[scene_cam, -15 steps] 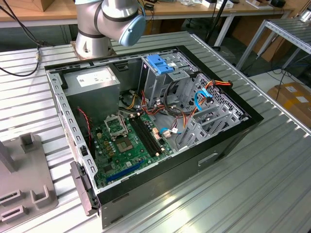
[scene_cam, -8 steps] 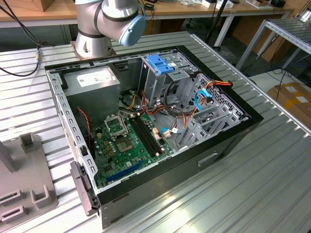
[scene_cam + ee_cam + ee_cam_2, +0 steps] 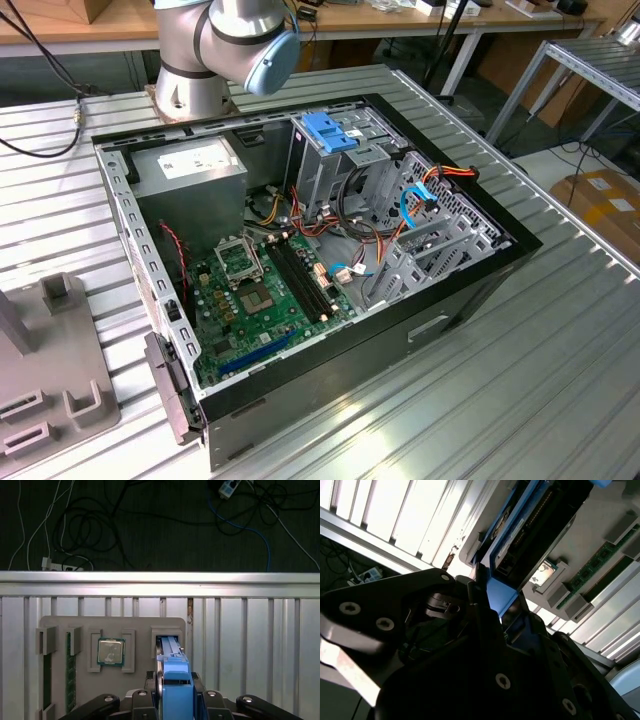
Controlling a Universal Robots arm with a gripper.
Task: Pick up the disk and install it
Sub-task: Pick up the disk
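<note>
The disk [image 3: 169, 647], a thin drive in a bright blue carrier, stands on edge with its far end at a slot of the grey fixture tray [image 3: 137, 626]. My gripper [image 3: 176, 676] sits over it, its black fingers [image 3: 157, 675] pressed against both sides of the blue carrier. In the second wrist view the disk [image 3: 520, 535] runs away from the gripper [image 3: 496, 597], and the blue carrier is clamped between the dark fingers [image 3: 476, 596]. I cannot tell whether the disk has lifted off the slot floor.
The tray also holds a processor chip [image 3: 110, 651] and memory sticks [image 3: 71, 672]. Beyond it lie the ribbed table's edge [image 3: 160, 577] and floor cables. The open computer case [image 3: 470, 280] holds a power-supply box [image 3: 190, 165], a blue-capped cage [image 3: 330, 130] and a motherboard [image 3: 260, 290].
</note>
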